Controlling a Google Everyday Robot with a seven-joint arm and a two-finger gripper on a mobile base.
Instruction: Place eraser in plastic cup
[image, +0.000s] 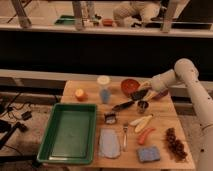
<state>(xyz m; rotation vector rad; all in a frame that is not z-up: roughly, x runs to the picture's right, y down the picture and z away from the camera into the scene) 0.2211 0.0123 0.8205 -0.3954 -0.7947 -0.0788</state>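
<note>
The plastic cup (104, 89), whitish on top and blue below, stands upright at the back middle of the wooden table (90, 106). My gripper (142, 93) reaches in from the right on a white arm. It hangs above the table just right of the red bowl (128, 85). It is shut on the eraser (138, 94), a flat black block that sticks out toward the lower left. The eraser is well to the right of the cup, with the red bowl between them.
A black-handled utensil (123, 105) and a small metal cup (142, 106) lie below the gripper. A second bowl (161, 93) is behind the arm. An orange fruit (80, 94), green tray (70, 132), blue sponge (149, 154), grey-blue cloth (108, 143) and carrot (145, 136) are also on the table.
</note>
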